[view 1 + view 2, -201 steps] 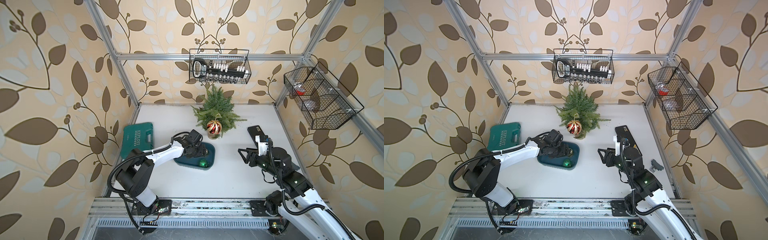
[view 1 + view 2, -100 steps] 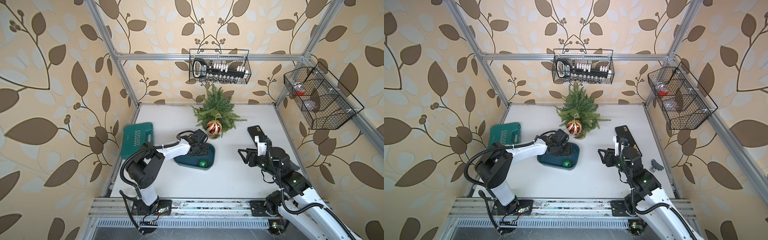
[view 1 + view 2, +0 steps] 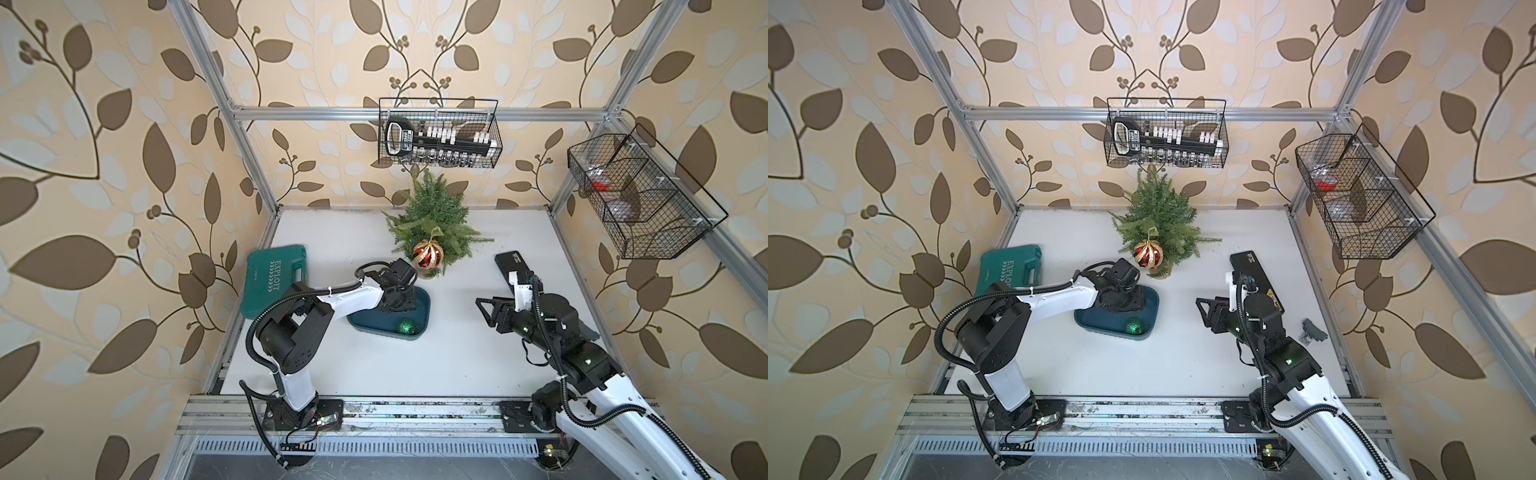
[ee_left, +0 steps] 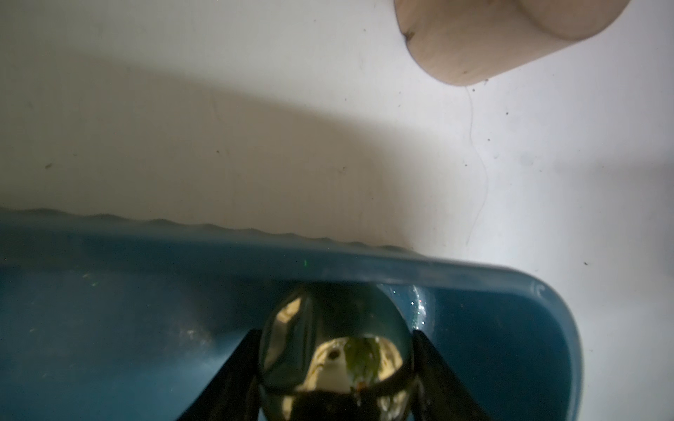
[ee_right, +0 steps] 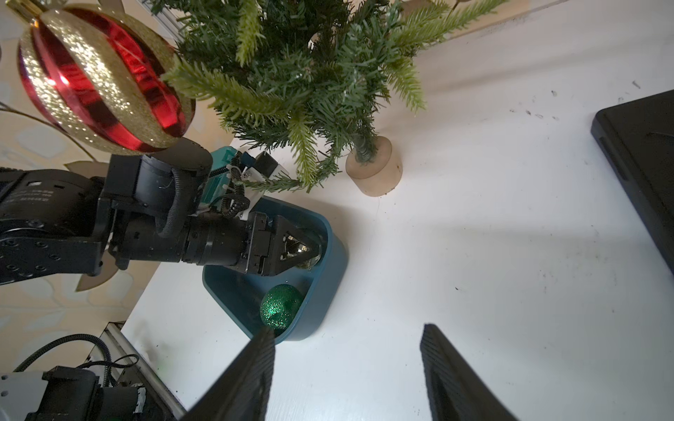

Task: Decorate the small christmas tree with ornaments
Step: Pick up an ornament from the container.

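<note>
White surface (image 3: 374, 365) between leaf-papered walls carries one small christmas tree (image 3: 432, 216) and three ornaments. One red-and-gold bauble (image 3: 428, 257) hangs on the tree's front branches. One green glitter bauble (image 3: 406, 327) lies in the teal tray (image 3: 374, 331) near the surface's middle, and one gold bauble (image 4: 328, 320) sits by the tray's far wall. The tree stands upright at the middle of the back edge, long axis vertical. The left arm reaches low from the front edge, its left claw (image 4: 335, 339) angled down into the tray and pinched on the gold bauble. The right arm is bent, its right claw (image 5: 348, 328) raised above the surface, spread wide, facing the tray.
</note>
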`<state>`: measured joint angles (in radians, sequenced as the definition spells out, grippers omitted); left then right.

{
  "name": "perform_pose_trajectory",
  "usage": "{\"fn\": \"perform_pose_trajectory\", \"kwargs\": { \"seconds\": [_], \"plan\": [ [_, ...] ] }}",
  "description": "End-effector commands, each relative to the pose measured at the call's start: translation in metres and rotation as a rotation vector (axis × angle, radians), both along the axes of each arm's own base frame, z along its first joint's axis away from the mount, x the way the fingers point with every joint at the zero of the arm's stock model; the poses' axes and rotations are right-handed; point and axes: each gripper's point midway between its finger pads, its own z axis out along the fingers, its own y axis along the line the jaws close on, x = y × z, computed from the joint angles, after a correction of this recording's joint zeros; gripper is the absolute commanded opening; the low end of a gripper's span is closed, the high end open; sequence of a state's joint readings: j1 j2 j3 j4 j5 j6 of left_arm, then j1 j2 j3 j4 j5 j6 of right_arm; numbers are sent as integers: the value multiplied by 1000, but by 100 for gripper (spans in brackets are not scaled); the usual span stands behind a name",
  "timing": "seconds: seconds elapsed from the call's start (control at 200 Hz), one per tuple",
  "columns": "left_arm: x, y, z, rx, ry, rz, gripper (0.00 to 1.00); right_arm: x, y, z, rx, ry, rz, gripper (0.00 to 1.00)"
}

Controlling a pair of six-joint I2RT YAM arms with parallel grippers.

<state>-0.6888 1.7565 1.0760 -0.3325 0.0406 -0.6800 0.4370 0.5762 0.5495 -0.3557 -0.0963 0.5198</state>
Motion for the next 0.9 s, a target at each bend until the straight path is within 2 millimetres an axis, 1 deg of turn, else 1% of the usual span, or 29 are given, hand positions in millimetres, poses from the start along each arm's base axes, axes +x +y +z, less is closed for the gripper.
{"fn": "perform_pose_trajectory", "kwargs": {
  "seconds": [0.0, 0.07, 0.21, 0.22, 0.235, 0.355, 0.48, 0.675, 0.785, 0.895],
  "plan": [
    [-4, 7, 23, 1, -52, 2, 53, 0, -3, -2, -2, -5, -13, 63],
    [-11, 13, 34, -3, -63, 2, 53, 0, -1, 1, 12, -9, -5, 63],
    [-28, 29, 64, -31, -110, -6, 53, 0, 3, 8, 34, -21, 13, 63],
    [-30, 30, 64, -27, -106, -6, 53, -1, 4, 9, 36, -23, 14, 63],
    [-32, 32, 75, -43, -128, -8, 53, -1, 5, 10, 39, -25, 19, 63],
    [-49, 41, 110, -87, -167, -36, 54, -3, 13, 21, 61, -43, 67, 62],
    [-62, 48, 156, -138, -240, -72, 54, -6, 26, 37, 95, -72, 142, 60],
    [-73, 49, 225, -243, -356, -111, 54, -12, 45, 70, 162, -137, 254, 57],
    [-79, 49, 258, -290, -403, -133, 54, -19, 55, 91, 182, -174, 321, 56],
    [-82, 49, 289, -334, -457, -151, 55, -22, 61, 110, 179, -213, 358, 55]
  ]
}}
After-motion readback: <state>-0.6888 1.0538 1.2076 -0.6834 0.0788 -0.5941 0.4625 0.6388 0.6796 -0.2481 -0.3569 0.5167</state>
